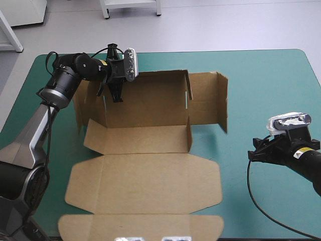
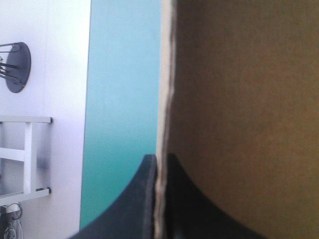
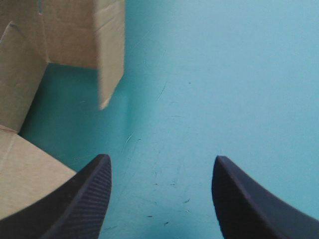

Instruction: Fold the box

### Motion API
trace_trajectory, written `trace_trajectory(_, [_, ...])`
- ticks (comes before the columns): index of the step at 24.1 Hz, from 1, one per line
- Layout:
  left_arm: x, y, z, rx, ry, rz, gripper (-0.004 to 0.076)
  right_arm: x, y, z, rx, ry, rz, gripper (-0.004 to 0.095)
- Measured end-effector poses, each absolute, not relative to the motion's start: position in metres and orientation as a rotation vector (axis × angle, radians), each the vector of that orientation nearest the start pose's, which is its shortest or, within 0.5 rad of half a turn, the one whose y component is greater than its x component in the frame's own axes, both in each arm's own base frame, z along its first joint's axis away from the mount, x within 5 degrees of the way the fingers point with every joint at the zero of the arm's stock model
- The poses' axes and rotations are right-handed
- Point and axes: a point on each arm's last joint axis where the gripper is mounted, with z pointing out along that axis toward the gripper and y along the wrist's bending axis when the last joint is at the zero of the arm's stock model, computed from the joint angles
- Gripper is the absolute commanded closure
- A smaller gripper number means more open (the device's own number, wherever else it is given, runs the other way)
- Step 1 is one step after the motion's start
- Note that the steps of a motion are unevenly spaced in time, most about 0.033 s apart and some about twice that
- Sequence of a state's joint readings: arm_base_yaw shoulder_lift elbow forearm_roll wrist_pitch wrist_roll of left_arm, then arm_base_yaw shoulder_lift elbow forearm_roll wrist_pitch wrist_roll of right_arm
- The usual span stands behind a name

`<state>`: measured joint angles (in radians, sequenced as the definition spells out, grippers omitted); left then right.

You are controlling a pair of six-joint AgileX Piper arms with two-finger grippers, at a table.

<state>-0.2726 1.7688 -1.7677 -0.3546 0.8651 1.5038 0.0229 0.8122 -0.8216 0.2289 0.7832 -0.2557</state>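
One box (image 1: 145, 186) — a single cut sheet of brown board — lies on one table (image 1: 266, 85) with a teal-green cover. Two grippers attend it: one left gripper (image 1: 117, 96) at the box's far wall, one right gripper (image 1: 252, 154) well apart from the box's right side. Black fingers (image 3: 84, 199): four in all, two per gripper.

Bright, even light comes from above. The brown cardboard box (image 1: 145, 186) drops small soft shadows on the teal-green table cover (image 1: 261, 90).

Open teal-green cover (image 1: 271, 85) lies right of the box (image 1: 145, 181) — its raised walls (image 1: 221, 100) bar the far left.
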Motion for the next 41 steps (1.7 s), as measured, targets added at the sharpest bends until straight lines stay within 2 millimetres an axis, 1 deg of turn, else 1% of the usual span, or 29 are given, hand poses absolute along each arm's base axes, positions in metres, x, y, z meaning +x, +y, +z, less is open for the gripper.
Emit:
trace_trajectory(4, [0.384, -0.137, 0.376, 1.718, 1.517, 0.238, 0.0733, 0.151, 0.018, 0.345, -0.209, 2.227, 0.150, 0.0345])
trace_trajectory(7, [0.380, -0.146, 0.377, 1.715, 1.514, 0.219, 0.0733, 0.151, 0.018, 0.345, -0.207, 2.227, 0.153, 0.0345])
trace_trajectory(10, [0.370, -0.156, 0.377, 1.661, 1.531, 0.194, 0.0733, 0.151, 0.019, 0.345, -0.199, 2.228, 0.159, 0.0345])
trace_trajectory(12, [0.357, -0.161, 0.374, 1.635, 1.524, 0.233, 0.0733, 0.151, 0.019, 0.345, -0.189, 2.229, 0.164, 0.0345])
trace_trajectory(13, [0.349, -0.162, 0.368, 1.626, 1.534, 0.244, 0.0733, 0.151, 0.019, 0.345, -0.186, 2.229, 0.166, 0.0345])
trace_trajectory(14, [0.332, -0.166, 0.363, 1.603, 1.514, 0.294, 0.0733, 0.151, 0.018, 0.345, -0.170, 2.232, 0.171, 0.0345])
trace_trajectory(17, [0.300, -0.173, 0.356, 1.604, 1.468, 0.327, 0.0733, 0.151, 0.018, 0.345, -0.155, 2.233, 0.177, 0.0345])
trace_trajectory(18, [0.285, -0.180, 0.355, 1.589, 1.434, 0.322, 0.0733, 0.151, 0.018, 0.345, -0.150, 2.234, 0.179, 0.0345])
trace_trajectory(20, [0.266, -0.193, 0.348, 1.586, 1.389, 0.313, 0.0733, 0.151, 0.018, 0.345, -0.147, 2.234, 0.182, 0.0345])
trace_trajectory(22, [0.259, -0.202, 0.344, 1.582, 1.369, 0.325, 0.0733, 0.151, 0.018, 0.345, -0.146, 2.235, 0.182, 0.0345])
trace_trajectory(25, [0.251, -0.210, 0.338, 1.567, 1.361, 0.375, 0.0733, 0.150, 0.019, 0.344, -0.142, 2.246, 0.187, 0.0345])
trace_trajectory(29, [0.244, -0.215, 0.326, 1.512, 1.387, 0.410, 0.0733, 0.150, 0.018, 0.344, -0.104, 2.249, 0.204, 0.0351])
trace_trajectory(31, [0.238, -0.217, 0.320, 1.532, 1.352, 0.450, 0.0732, 0.151, 0.018, 0.343, -0.075, 2.254, 0.216, 0.0355])
trace_trajectory(33, [0.233, -0.219, 0.315, 1.570, 1.308, 0.503, 0.0732, 0.155, 0.018, 0.341, -0.060, 2.273, 0.224, 0.0355])
trace_trajectory(35, [0.232, -0.220, 0.314, 1.583, 1.287, 0.525, 0.0732, 0.159, 0.019, 0.337, -0.049, 2.294, 0.229, 0.0355])
trace_trajectory(41, [0.232, -0.220, 0.313, 1.576, 1.294, 0.531, 0.0733, 0.176, 0.018, 0.331, 0.012, 2.305, 0.243, 0.0355])
